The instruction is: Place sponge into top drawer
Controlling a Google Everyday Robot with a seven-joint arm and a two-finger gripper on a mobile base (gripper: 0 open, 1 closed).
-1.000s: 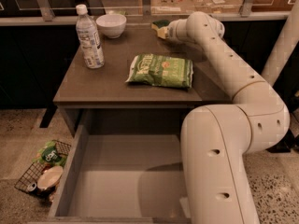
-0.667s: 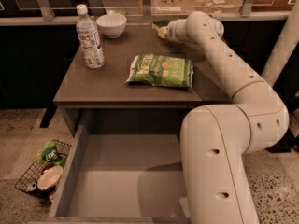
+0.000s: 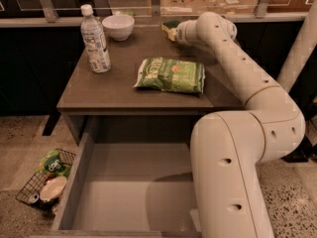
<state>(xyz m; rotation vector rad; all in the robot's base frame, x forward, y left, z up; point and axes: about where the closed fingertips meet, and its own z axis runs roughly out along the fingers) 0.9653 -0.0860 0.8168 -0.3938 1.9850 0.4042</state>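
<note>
The sponge [image 3: 170,27], pale yellow with a dark green layer, lies at the far edge of the grey table [image 3: 99,90]. My gripper [image 3: 175,31] is at the end of the white arm, right at the sponge, and the wrist hides most of it. The top drawer [image 3: 74,182] is pulled open below the table's front edge, and its flat grey bottom is bare. My arm's big white links cover the drawer's right side.
A light-green snack bag [image 3: 171,75] lies mid-table. A water bottle [image 3: 95,39] and a white bowl [image 3: 118,27] stand at the back left. A wire basket [image 3: 44,182] with rubbish sits on the floor left of the drawer. A railing runs behind the table.
</note>
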